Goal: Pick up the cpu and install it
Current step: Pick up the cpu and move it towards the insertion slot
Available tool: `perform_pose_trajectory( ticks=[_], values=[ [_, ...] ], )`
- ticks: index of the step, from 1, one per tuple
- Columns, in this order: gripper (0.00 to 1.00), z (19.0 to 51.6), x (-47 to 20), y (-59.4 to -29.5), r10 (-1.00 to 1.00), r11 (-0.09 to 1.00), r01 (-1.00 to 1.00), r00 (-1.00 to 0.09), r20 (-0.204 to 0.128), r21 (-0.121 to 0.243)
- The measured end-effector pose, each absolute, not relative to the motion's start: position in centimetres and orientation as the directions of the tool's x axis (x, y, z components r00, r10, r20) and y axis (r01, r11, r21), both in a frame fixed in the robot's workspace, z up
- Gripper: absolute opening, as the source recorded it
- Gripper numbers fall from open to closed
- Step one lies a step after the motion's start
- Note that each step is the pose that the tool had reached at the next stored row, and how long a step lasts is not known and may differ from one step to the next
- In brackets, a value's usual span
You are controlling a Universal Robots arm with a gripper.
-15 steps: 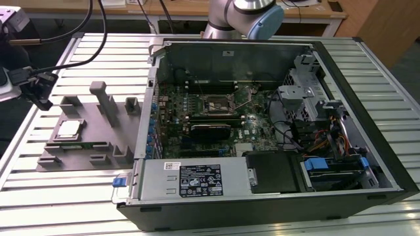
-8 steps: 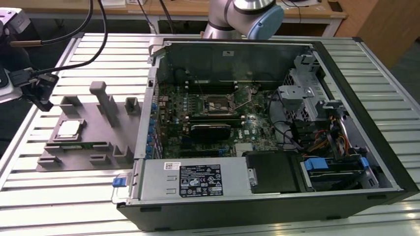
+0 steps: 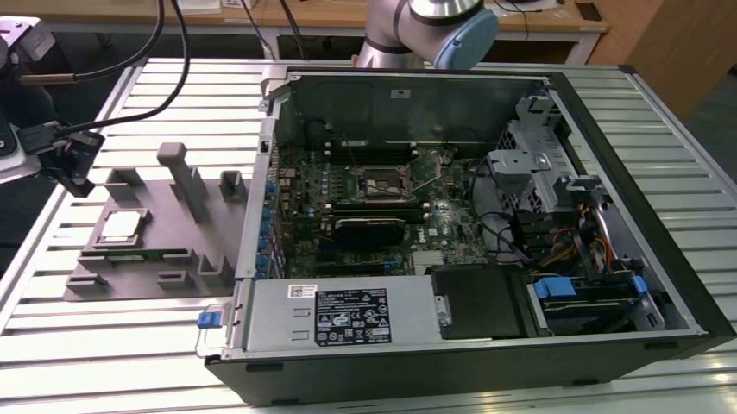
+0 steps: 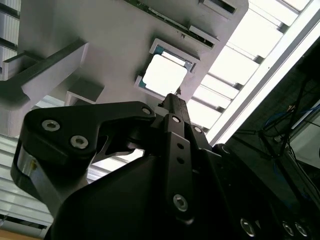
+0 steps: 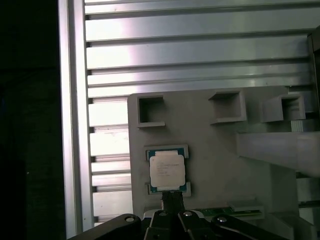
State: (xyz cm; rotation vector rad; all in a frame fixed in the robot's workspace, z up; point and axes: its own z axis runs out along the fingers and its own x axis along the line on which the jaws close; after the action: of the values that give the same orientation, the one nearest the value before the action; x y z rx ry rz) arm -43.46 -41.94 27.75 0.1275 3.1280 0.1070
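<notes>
In both wrist views the black gripper [image 5: 171, 197] [image 4: 172, 97] sits closest to the lens. Its fingers are drawn together and nothing is held between them. Just past its tip lies the cpu [image 5: 167, 170] [image 4: 165, 75], flat and silvery side up in a shallow square pocket of a gray fixture plate [image 5: 215, 150]. The gripper is not touching the chip.

A green strip [image 5: 225, 212] rests on the plate beside the pocket; it looks like a memory module, though little of it shows. The plate lies on a slatted aluminium table [image 5: 200, 50].

In the exterior view the gripper [image 3: 75, 177] hangs above the fixture plate [image 3: 116, 280] at the exterior view's left, with the cpu [image 3: 121, 226] a little below it. An open computer case [image 3: 645, 285] lies on its side on the table [image 3: 138, 345] at the exterior view's right, well apart from the chip.

Nearest in the case is the power supply [image 3: 334, 315]. Beyond it the motherboard [image 3: 450, 233] carries a black rectangular block [image 3: 368, 231], and behind that a square metal-framed socket [image 3: 386, 183]. Farthest back stands the arm's base [image 3: 426, 26].
</notes>
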Motion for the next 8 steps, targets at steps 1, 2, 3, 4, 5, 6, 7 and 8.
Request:
perform_pose_trajectory(
  ticks=[1,2,3,4,5,6,7,8],
  values=[
    [0.11,27.72,-43.46,-41.95,0.082,0.994,0.081,-0.997,-0.006,0.068],
    [0.11,27.68,-43.46,-41.94,0.082,0.994,0.081,-0.997,-0.006,0.068],
    [0.11,27.64,-43.46,-41.94,0.082,0.994,0.081,-0.997,-0.007,0.068],
    [0.11,27.61,-43.46,-41.94,0.082,0.994,0.081,-0.997,-0.007,0.067],
    [0.11,27.57,-43.46,-41.94,0.082,0.994,0.081,-0.997,-0.007,0.067],
    [0.11,27.53,-43.46,-41.94,0.082,0.994,0.081,-0.997,-0.007,0.067],
    [0.11,27.49,-43.46,-41.95,0.082,0.994,0.081,-0.997,-0.007,0.067],
    [0.11,27.44,-43.46,-41.94,0.082,0.994,0.081,-0.997,-0.007,0.067]
  ],
)
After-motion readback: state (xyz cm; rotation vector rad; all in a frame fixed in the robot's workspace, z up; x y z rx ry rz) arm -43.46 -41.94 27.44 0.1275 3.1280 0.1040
